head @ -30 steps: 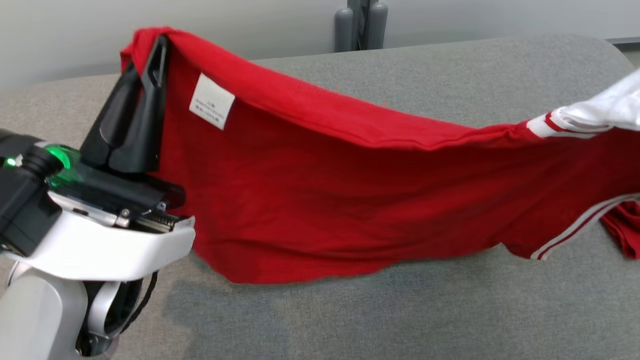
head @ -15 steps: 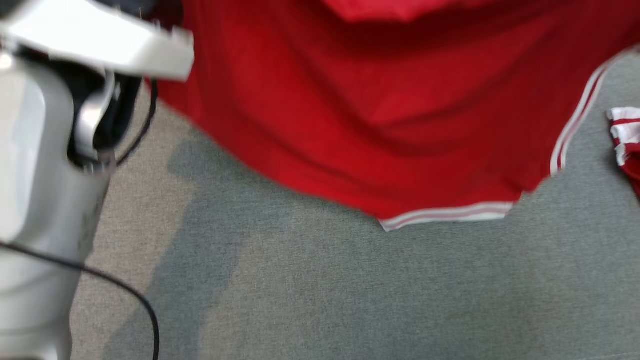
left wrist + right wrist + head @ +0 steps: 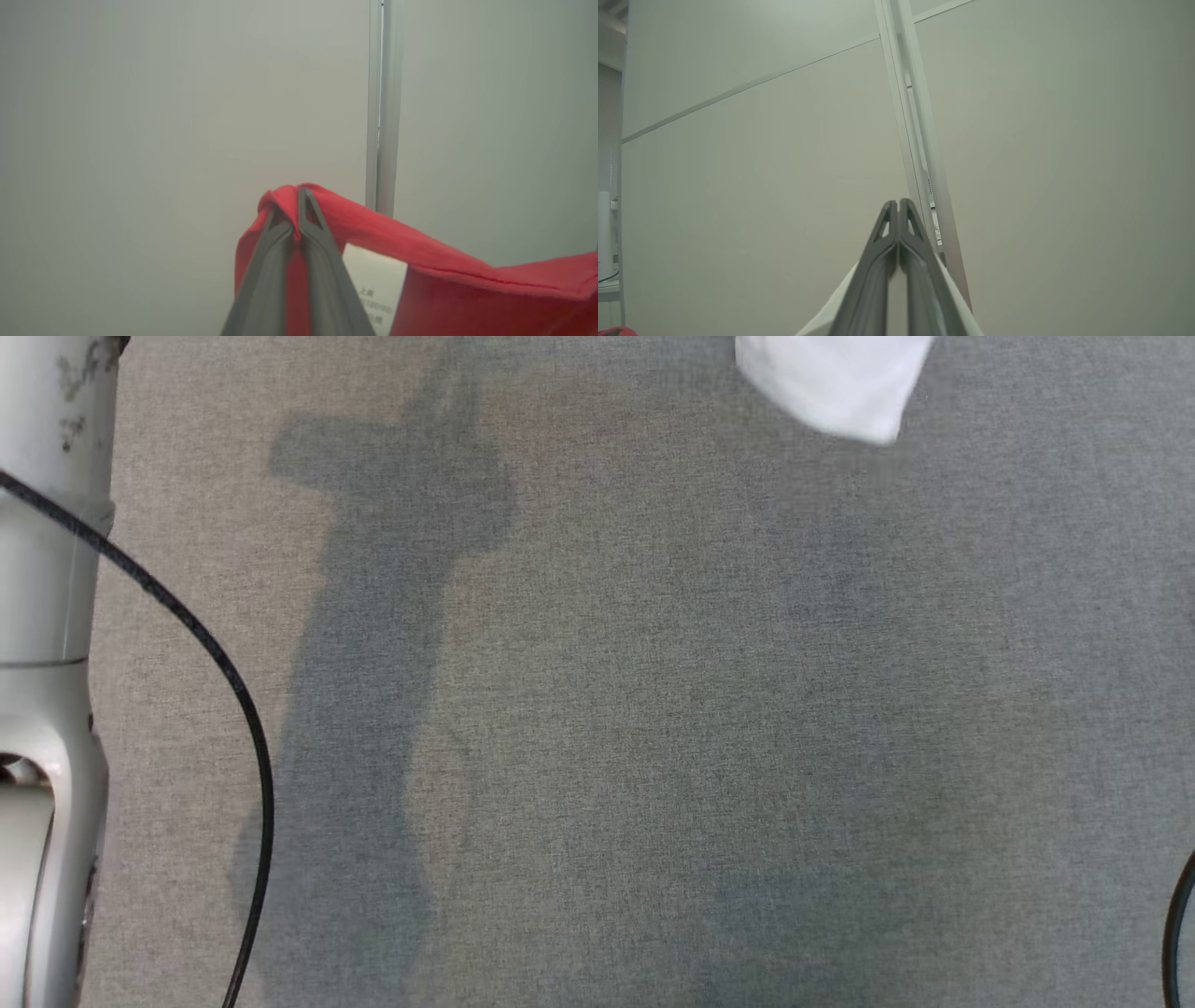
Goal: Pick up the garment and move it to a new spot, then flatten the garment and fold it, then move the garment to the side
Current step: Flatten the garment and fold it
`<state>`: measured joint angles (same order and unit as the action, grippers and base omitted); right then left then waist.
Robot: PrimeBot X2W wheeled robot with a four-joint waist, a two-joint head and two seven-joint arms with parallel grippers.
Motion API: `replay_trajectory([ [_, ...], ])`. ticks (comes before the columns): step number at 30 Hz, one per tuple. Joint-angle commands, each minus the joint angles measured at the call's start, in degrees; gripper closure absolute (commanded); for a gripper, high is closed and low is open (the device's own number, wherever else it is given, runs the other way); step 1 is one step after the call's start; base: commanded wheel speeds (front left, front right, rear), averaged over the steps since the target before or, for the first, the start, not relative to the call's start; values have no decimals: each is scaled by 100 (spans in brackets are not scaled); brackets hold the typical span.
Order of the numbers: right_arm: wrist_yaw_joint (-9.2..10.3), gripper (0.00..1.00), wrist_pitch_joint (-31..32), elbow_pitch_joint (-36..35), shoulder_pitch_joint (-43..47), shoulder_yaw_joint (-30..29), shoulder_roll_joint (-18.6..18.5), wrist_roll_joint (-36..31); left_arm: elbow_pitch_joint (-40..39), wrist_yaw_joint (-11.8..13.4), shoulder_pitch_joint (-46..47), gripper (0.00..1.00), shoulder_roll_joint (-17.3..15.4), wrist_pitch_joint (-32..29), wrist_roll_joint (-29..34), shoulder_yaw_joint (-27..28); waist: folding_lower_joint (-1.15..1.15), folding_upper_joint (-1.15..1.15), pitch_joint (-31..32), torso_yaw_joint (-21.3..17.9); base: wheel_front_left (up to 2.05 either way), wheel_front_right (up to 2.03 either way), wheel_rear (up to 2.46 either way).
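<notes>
Up in the air, the left gripper [image 3: 297, 193] has its two dark fingers pressed together on a bunched fold of the red garment [image 3: 467, 289], the cloth humped over the fingertips and pinched between them. From that hold the garment's edge runs down and off to the right of the left wrist view, sagging a little, with a white label [image 3: 373, 284] showing on the cloth just beside the fingers; its print is too small to read. Behind it stands a pale wall [image 3: 140, 116] and an upright metal post [image 3: 383, 107]. The right gripper [image 3: 899, 205] also has its fingers tight together, pointing up at the same sort of pale panelling, and white cloth [image 3: 822, 319] spreads out from either side of the fingers lower down, so the grip appears to be on a white part of the garment. A sliver of red [image 3: 612, 331] shows in the bottom left corner of that view. Looking down from the head, I see the grey fabric surface [image 3: 653, 709], bare across its middle and crossed by soft shadows [image 3: 373, 616]. The pale left forearm [image 3: 42, 569] stands along the left edge with a black cable [image 3: 233, 681] looping beside it. A blurred white flap [image 3: 831, 383] hangs in from the top edge; whether it touches the surface I cannot tell.
</notes>
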<state>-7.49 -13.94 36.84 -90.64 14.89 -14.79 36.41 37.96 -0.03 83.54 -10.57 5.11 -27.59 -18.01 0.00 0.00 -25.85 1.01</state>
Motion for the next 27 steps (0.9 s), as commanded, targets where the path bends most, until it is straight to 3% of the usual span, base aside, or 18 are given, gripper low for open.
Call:
replay_trajectory([
  [1,0,100,-26,104,29,40,21,48,93,-33,13,100,14,11,2,-7,0,0,2,-2,0,0,0],
  [8,1,100,-19,1018,197,612,75,434,1346,-293,-140,100,232,57,-254,-16,0,0,-133,-39,0,0,0],
  [14,0,100,17,1171,1211,1144,7,1013,2099,-562,-943,100,393,493,-571,31,0,0,-193,-62,0,0,0],
  [21,0,100,-109,548,3180,1349,-205,1927,2259,-703,-2196,100,491,954,-754,-1,0,0,-48,-65,0,0,0],
  [27,0,100,-140,-513,5032,1307,-409,2316,1323,-735,-3464,100,376,1005,-589,10,0,0,260,-45,0,0,0],
])
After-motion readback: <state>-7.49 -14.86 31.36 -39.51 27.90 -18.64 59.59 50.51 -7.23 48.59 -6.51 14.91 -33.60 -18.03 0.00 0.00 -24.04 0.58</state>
